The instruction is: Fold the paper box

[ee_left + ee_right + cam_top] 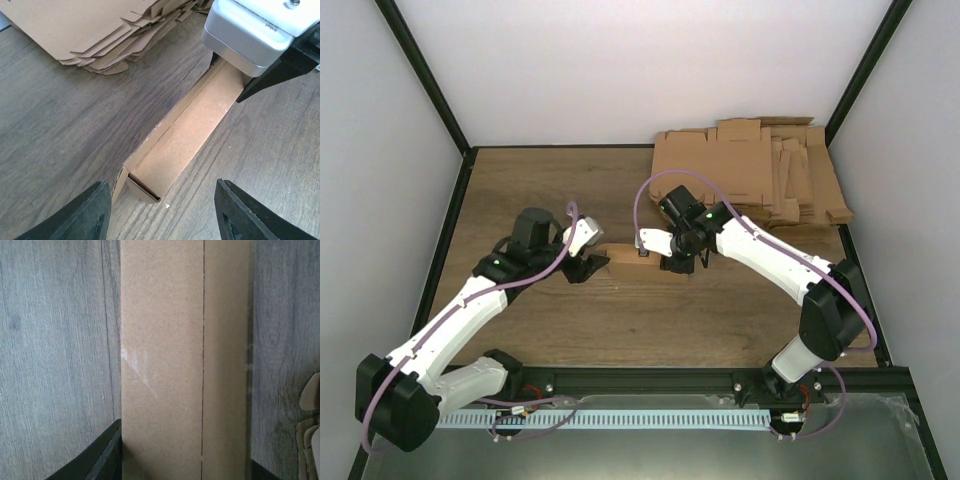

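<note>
Wood-grain table (540,200) inside white walls, black frame posts at the edges. At left, left gripper (588,266) well above the wood, arm reaching in from the near-left corner, fingers (90,210) spread apart, clear of the cardboard. Just ahead of those fingertips: near end of the paper box (623,260), a narrow shallow trough held up off the table, open upward, inside it only its own tucked end flap. At the end farthest from that hand, right gripper (648,252) pitched down, elbow bent, clamped across the box's width. Beyond the right hand, pile of flat cardboard blanks (750,170).
</note>
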Motion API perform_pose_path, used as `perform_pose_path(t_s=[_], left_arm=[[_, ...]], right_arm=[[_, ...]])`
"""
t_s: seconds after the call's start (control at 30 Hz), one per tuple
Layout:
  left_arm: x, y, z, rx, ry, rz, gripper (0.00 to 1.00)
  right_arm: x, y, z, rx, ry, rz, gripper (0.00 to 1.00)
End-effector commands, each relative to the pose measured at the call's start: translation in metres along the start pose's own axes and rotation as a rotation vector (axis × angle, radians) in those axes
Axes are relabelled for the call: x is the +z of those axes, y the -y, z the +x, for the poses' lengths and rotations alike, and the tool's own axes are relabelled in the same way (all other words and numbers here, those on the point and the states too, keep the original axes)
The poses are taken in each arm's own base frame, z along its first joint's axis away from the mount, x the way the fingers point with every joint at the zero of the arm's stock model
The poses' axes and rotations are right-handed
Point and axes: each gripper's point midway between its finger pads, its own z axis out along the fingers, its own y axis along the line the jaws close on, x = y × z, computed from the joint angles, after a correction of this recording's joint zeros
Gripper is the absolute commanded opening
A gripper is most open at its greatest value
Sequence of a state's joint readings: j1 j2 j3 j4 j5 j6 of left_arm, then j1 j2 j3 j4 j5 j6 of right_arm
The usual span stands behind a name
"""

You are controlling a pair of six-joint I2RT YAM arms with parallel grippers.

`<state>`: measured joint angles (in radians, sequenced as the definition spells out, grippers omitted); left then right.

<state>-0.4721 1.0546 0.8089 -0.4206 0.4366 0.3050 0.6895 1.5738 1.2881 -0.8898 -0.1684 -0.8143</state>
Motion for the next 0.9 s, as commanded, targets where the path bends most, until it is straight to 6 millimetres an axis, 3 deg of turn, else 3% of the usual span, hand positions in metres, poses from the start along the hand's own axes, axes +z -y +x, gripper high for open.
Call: perform_pose_path(t_s=[0.0, 0.23, 0.37, 0.5, 0.67, 0.77, 0.87], left_arm=[[0.001, 0.008, -0.01, 0.02, 0.057, 0.043, 0.57], [0.011, 0.005, -0.005, -0.004, 0.016, 0.056, 0.44], [0.009, -0.018, -0.001, -0.016, -0.01, -0.08, 0.55], [0.009, -0.03, 0.007, -0.044, -0.043, -0.143, 0.49], [0.02, -0.026, 0.013, -0.063, -0.075, -0.088, 0.46], [0.021, -0.023, 0.008, -0.057, -0.055, -0.066, 0.4], [0.022, -0.018, 0.005, -0.051, -0.056, -0.03, 0.27]], right_arm=[[-0.007, 0.006, -0.009, -0.001, 0.03, 0.008, 0.38], [-0.005, 0.006, -0.01, 0.005, 0.029, 0.001, 0.39], [-0.005, 0.006, -0.011, 0.004, 0.032, 0.0, 0.39], [-0.004, 0.006, -0.011, 0.008, 0.03, -0.004, 0.39], [-0.002, 0.006, -0.011, 0.008, 0.029, -0.011, 0.39], [-0.002, 0.006, -0.011, 0.01, 0.028, -0.012, 0.39], [-0.001, 0.006, -0.011, 0.013, 0.025, -0.011, 0.4]])
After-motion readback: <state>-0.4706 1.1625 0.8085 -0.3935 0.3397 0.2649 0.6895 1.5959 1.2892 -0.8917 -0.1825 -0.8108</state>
